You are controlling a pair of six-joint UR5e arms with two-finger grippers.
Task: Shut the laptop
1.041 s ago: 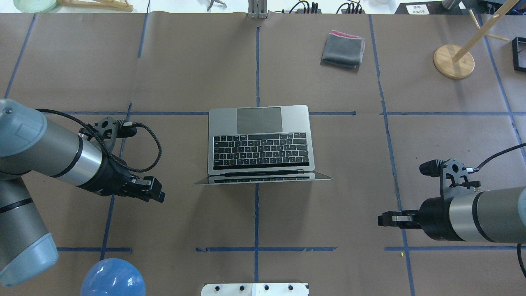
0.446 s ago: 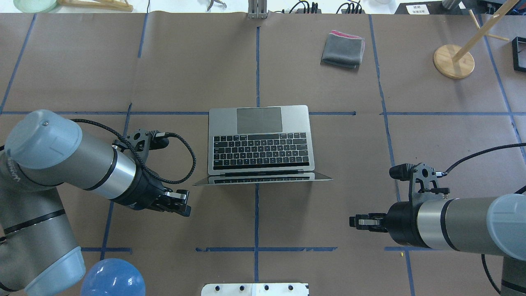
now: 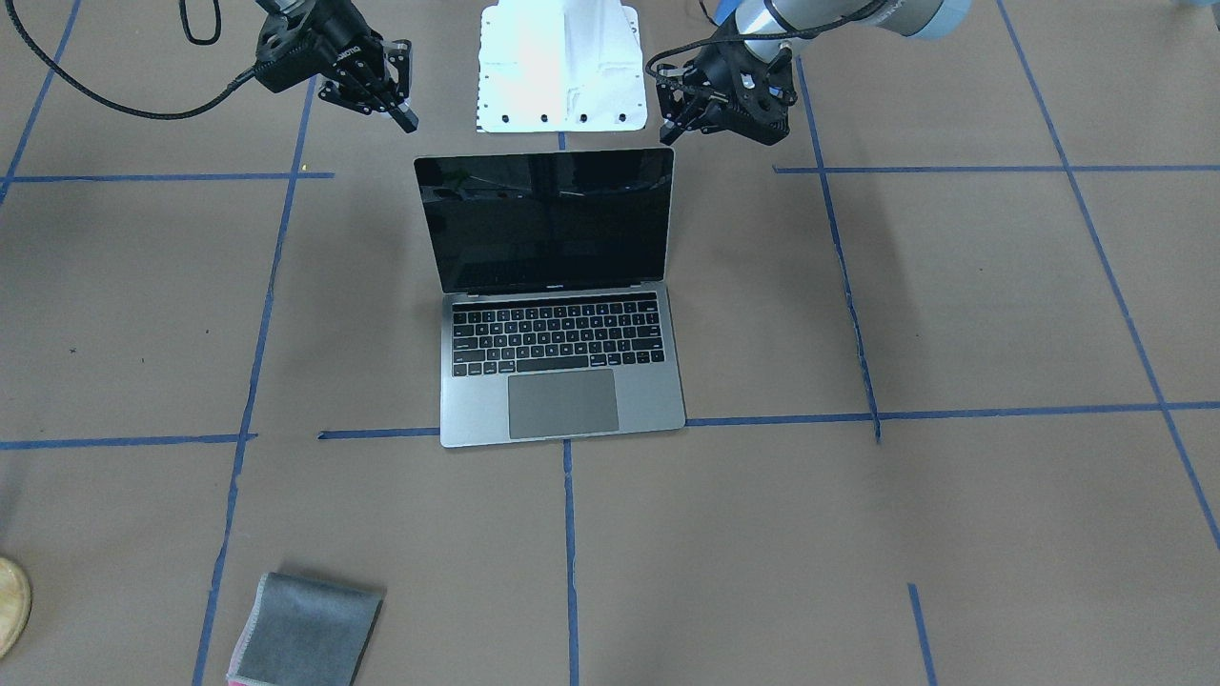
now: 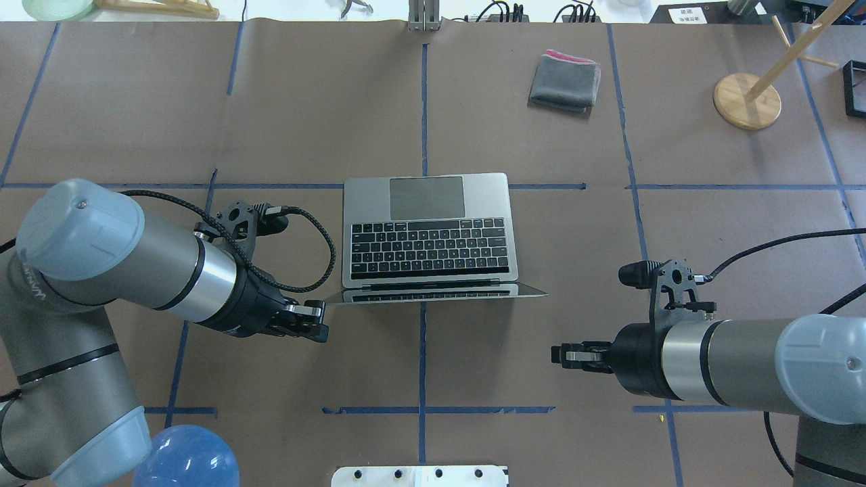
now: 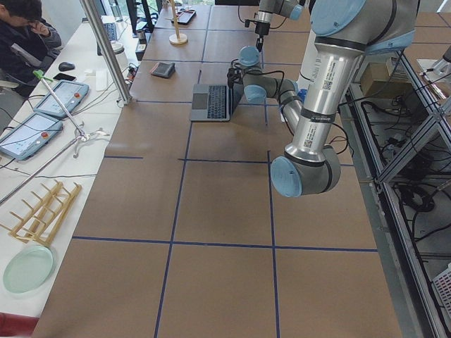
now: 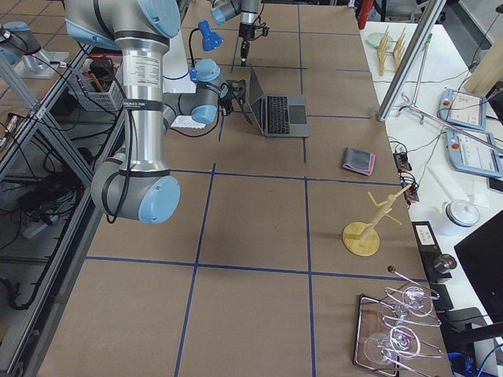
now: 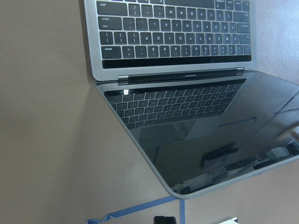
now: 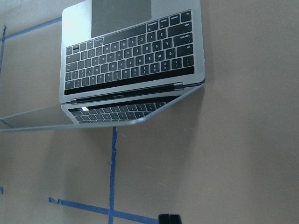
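The laptop [image 4: 426, 237] stands open in the middle of the table, space-grey with a black keyboard; its black screen [image 3: 548, 224] leans back toward the robot. It also shows in the left wrist view [image 7: 173, 37] and the right wrist view [image 8: 131, 56]. My left gripper [image 4: 318, 323] is shut and empty, just behind the lid's left corner on the robot's side, apart from it. My right gripper [image 4: 558, 354] is shut and empty, behind and to the right of the lid's right corner. In the front-facing view the left gripper [image 3: 672, 119] and right gripper [image 3: 408, 119] flank the lid's top edge.
A folded grey cloth [image 4: 565, 82] lies at the far side, right of centre. A wooden stand [image 4: 747, 100] and a black frame [image 4: 854, 88] are at the far right. A blue dome [image 4: 186, 456] and the white base plate [image 4: 419, 475] sit at the near edge.
Both arms have moved inward toward the laptop's lid: the left gripper to the right, the right gripper to the left. The laptop has not moved and its lid stands the same.
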